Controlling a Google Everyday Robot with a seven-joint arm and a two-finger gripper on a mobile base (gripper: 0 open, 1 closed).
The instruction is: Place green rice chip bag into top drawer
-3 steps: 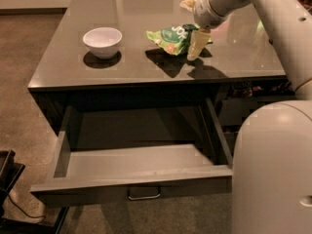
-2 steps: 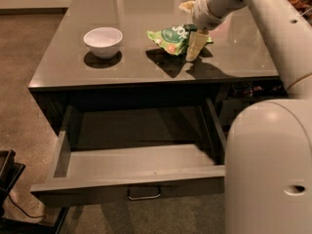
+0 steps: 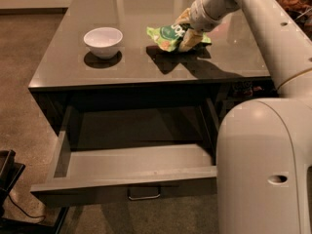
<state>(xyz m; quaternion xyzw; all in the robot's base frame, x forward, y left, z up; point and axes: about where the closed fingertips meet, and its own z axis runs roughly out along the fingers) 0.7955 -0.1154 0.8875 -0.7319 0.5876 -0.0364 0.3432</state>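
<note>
The green rice chip bag [image 3: 168, 35] lies on the grey table top [image 3: 97, 69], right of centre, with its shadow on the surface below it. My gripper [image 3: 187, 29] comes in from the upper right and is closing on the bag's right end; one yellowish finger [image 3: 191, 39] shows in front of the bag. The top drawer [image 3: 141, 161] stands pulled out below the table's front edge. Its floor is bare, and its metal handle [image 3: 144, 195] is on the dark front.
A white bowl [image 3: 103, 40] stands on the table left of the bag. My arm and large white body [image 3: 265, 165] fill the right side, next to the drawer's right end. A dark object [image 3: 7, 179] sits on the floor at lower left.
The gripper and bag have stayed almost in place. My white body takes up more of the right side of the view.
</note>
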